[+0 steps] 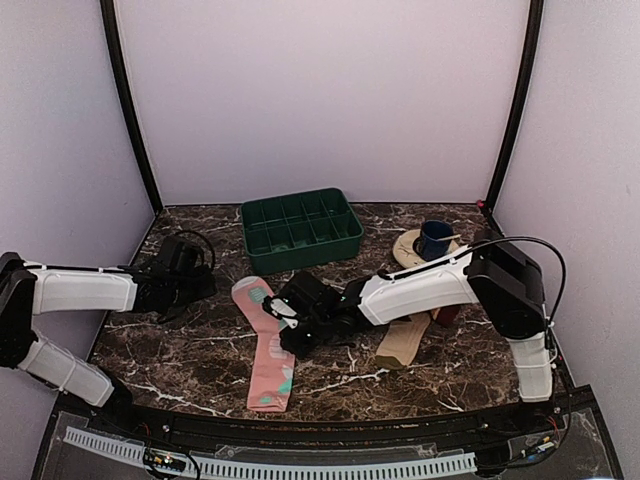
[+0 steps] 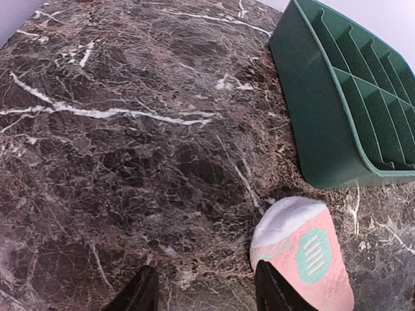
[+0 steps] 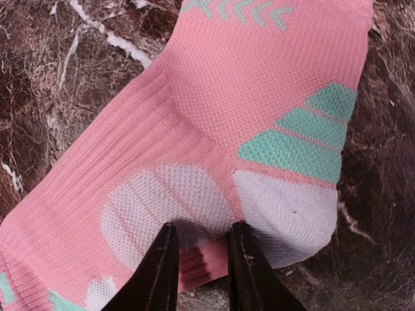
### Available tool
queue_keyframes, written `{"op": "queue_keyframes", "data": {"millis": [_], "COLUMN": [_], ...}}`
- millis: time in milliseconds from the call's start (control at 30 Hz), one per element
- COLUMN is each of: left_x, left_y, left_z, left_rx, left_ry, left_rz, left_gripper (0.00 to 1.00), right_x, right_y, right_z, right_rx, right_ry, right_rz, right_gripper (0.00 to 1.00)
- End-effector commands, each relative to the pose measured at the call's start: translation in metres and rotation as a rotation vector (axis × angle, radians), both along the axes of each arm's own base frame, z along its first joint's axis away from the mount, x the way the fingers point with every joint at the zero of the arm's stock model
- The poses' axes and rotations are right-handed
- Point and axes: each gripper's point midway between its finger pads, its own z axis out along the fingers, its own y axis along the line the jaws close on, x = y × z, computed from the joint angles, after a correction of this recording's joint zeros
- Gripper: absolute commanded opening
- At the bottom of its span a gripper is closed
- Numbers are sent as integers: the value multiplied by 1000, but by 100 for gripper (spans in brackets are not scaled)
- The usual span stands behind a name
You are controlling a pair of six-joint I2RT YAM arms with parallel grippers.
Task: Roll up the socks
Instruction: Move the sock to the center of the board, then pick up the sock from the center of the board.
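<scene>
A dark marbled desk [image 2: 130, 129] is seen across the view. A green divided tray [image 2: 324, 116] is set at the upper right. Near it, a pink sock [image 2: 305, 259] is laid, white-tipped and teal-patched, just beside one of two parted fingers [image 2: 139, 295].

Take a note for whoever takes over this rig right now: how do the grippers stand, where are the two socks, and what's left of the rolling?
Left gripper: jaws open and empty, over the table near the pink sock's white-tipped end.
Right gripper: jaws narrowly apart at the pink sock's white heel patch; I can't tell if they pinch fabric.
Pink sock: flat and unrolled, mid-table.
Tan sock: flat, off to the right, partly under the right arm, apart from the pink one.
Done: nothing rolled yet.
Left: roll both socks.
</scene>
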Motion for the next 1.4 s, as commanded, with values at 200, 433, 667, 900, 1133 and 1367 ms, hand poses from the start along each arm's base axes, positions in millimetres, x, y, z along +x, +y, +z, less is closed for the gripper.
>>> {"op": "queue_keyframes", "data": {"millis": [200,433,667,900,1133,1367], "left_x": [14,10,3,-5,-8,-13], "left_y": [-50,-59,-60,-58,-56,-53], "left_z": [-8,-6,-1,3,9,9], "left_rx": [15,25,12,-13,-18,-32], "left_ry": [20,17,22,30,24,18], "left_rz": [-148,-183,-189,-182,-187,-181], "left_gripper": [53,53,54,54,54,55], "right_x": [-24,-59,-120,-152,-163,-165], "right_y": [-19,-21,-29,-27,-19,-16], "right_z": [22,69,70,64,53,35], "right_rx": [-78,-13,-34,-54,-82,-138], "right_ry": [-49,-139,-133,-171,-186,-242], "right_rz": [111,270,506,618,684,728], "right_gripper": [49,61,63,63,63,58]}}
